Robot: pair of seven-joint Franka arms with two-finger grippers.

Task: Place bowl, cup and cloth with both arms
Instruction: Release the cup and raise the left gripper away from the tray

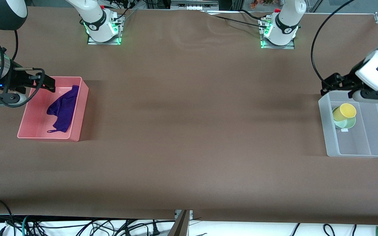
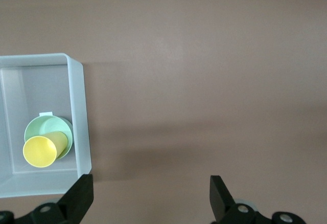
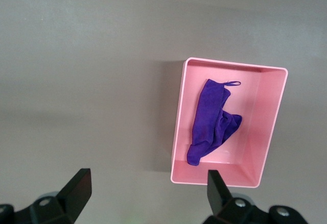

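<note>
The purple cloth [image 1: 62, 109] lies crumpled in a pink bin [image 1: 77, 108] at the right arm's end of the table; it also shows in the right wrist view [image 3: 209, 121]. The yellow cup [image 1: 344, 111] lies tipped in the pale green bowl [image 1: 348, 124] inside a clear bin [image 1: 326, 131] at the left arm's end; both show in the left wrist view, the cup [image 2: 42, 149] and the bowl [image 2: 41, 128]. My right gripper [image 1: 43, 83] hangs open and empty over the pink bin's edge. My left gripper [image 1: 335, 86] hangs open and empty over the clear bin's edge.
A brown mat [image 1: 189, 131] covers the table between the two bins. Both arm bases [image 1: 102, 28] stand along the table's edge farthest from the camera. Cables lie below the table's near edge.
</note>
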